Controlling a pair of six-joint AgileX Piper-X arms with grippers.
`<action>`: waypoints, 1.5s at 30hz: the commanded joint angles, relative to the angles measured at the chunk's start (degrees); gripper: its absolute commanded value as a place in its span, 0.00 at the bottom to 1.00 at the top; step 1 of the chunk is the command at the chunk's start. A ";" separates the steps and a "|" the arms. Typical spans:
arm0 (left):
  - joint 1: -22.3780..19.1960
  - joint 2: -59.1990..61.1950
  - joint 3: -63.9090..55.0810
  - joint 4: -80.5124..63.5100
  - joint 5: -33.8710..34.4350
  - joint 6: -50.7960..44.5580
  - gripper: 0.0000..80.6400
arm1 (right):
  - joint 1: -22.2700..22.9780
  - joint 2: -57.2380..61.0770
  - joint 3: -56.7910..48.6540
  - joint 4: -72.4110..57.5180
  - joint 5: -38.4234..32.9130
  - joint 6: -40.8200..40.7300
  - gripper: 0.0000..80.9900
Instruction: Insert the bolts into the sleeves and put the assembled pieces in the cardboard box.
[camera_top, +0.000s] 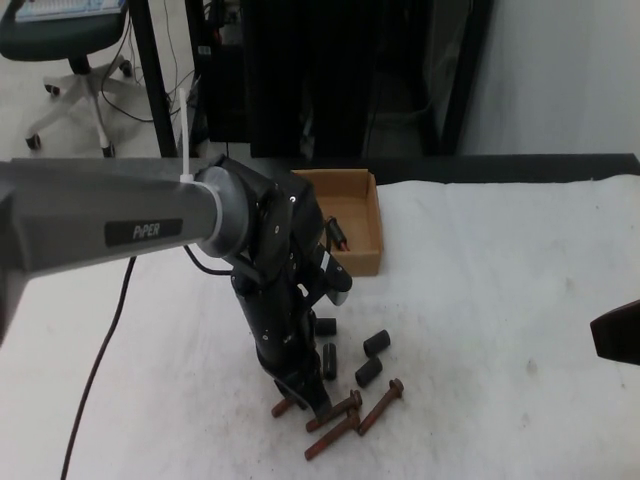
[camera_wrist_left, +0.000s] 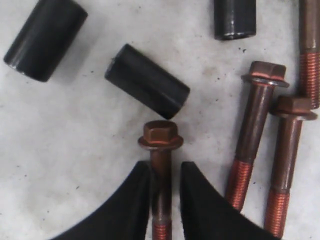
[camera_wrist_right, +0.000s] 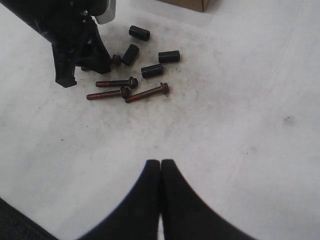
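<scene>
cardboard box (camera_top: 362, 262) with one dark piece (camera_top: 338, 233) inside; left gripper (camera_wrist_left: 165, 172) loose around a bolt (camera_wrist_left: 160, 142); right gripper (camera_wrist_right: 160, 167) narrow, no gap

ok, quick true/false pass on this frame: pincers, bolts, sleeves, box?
1. The left pincer has a bolt between its fingers. True.
2. The right pincer is open. False: its fingers are shut together, holding nothing.
3. Every bolt already sits inside a sleeve. False: loose bolts and sleeves lie apart on the cloth.
4. In the high view, the cardboard box stands beyond the loose parts. True.
</scene>
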 joint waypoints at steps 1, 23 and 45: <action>-0.29 1.81 -0.17 -0.20 -1.40 -0.35 0.26 | 0.16 -0.37 -0.02 0.21 -0.54 -0.02 0.00; -0.29 2.12 -2.45 -2.78 0.32 -2.91 0.19 | 0.16 -0.37 -0.02 0.21 -0.54 -0.02 0.00; 4.88 -28.14 -4.11 -3.05 -4.78 -17.08 0.00 | 0.66 10.37 -0.02 -15.51 -8.63 -0.02 0.00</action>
